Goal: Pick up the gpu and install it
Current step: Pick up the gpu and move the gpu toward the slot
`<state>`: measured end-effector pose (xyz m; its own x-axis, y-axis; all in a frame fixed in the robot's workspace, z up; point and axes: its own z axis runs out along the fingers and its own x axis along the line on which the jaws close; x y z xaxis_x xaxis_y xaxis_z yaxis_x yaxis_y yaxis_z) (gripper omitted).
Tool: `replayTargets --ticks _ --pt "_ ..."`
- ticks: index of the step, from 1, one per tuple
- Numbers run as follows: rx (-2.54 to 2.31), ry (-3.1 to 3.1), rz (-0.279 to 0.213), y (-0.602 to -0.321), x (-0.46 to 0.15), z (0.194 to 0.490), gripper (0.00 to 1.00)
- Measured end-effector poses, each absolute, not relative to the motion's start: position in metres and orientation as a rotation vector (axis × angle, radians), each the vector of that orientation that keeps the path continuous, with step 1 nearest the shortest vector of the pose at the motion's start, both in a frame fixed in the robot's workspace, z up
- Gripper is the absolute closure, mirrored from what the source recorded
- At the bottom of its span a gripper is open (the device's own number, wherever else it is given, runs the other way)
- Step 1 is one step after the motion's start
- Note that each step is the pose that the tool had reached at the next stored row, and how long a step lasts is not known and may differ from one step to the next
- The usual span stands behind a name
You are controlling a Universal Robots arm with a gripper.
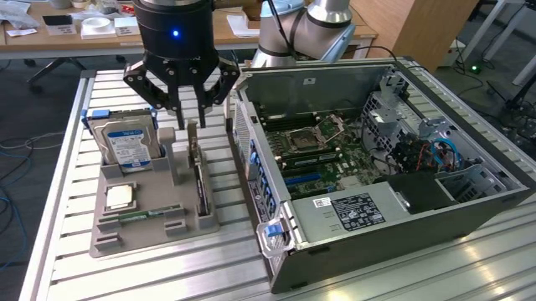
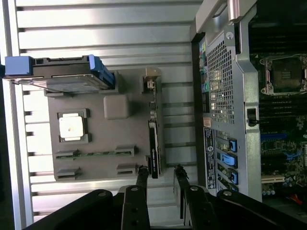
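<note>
The gpu stands on its long edge in a slot of the grey holder tray, its silver bracket end pointing to the far side. In the wrist view the gpu shows as a thin dark edge with the bracket at one end. My gripper hangs open well above the card, one finger on each side of its line and not touching it. The wrist view shows my gripper with its two fingertips spread on either side of the card. Nothing is held.
On the same tray stand a silver hard drive with blue rails, a processor chip and a narrow memory stick. The open computer case lies on the exterior view's right, with its motherboard exposed. Everything rests on a slatted metal table.
</note>
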<state>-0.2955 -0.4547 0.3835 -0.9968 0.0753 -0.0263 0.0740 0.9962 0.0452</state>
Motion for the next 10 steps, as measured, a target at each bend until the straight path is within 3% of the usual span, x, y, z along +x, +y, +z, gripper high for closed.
replayTargets --ticks 10 --pt "0.116 3.111 0.069 -0.455 -0.295 0.365 0.64"
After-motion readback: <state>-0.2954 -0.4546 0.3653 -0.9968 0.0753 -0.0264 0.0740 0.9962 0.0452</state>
